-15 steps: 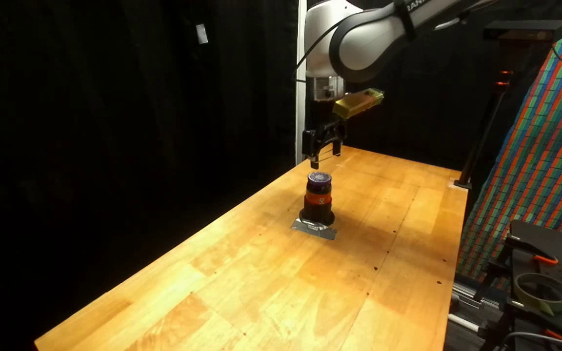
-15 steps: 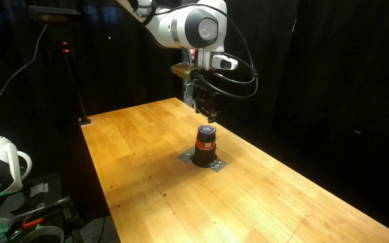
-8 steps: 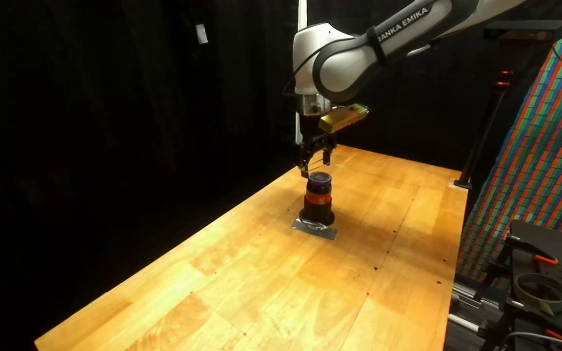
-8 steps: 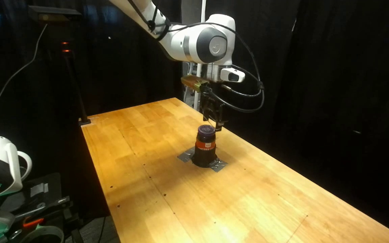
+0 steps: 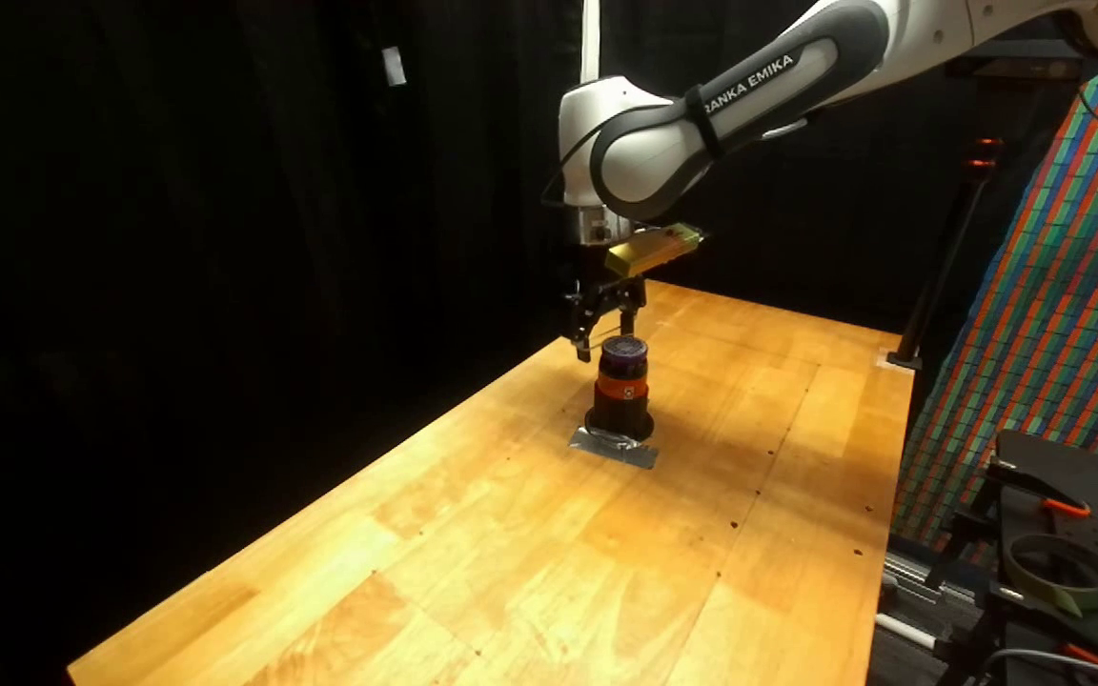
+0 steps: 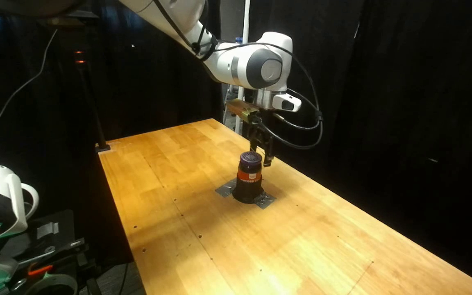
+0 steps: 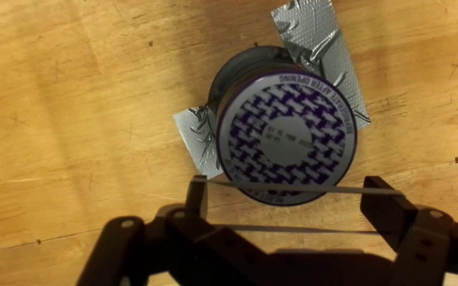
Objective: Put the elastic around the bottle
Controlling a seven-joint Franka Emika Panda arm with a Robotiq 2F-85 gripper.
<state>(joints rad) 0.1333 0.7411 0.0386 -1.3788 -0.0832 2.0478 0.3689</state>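
Note:
The squat bottle [image 5: 622,389] stands upright in both exterior views [image 6: 249,176], with a purple-patterned lid, dark sides and an orange-red band. Its lower part sits in a black base. In the wrist view I see its lid [image 7: 286,139] from above. My gripper [image 7: 288,194] is open, with a thin pale elastic [image 7: 342,189] stretched around both fingers in two strands. One strand crosses the lid's lower edge in the wrist view; whether it touches cannot be told. In the exterior views the gripper [image 5: 606,341] is at about lid height, beside and behind the bottle.
Silver tape [image 7: 324,43] fixes the black base [image 6: 247,193] to the wooden table [image 5: 511,572]. A camera stand [image 6: 92,110] rises at a far table corner. A dark side bench [image 5: 1073,467] with a tape roll stands beside the table.
My gripper has moved down to about lid height, shifting left in one exterior view and right in the other. The elastic stays stretched on the open fingers. The bottle has not moved.

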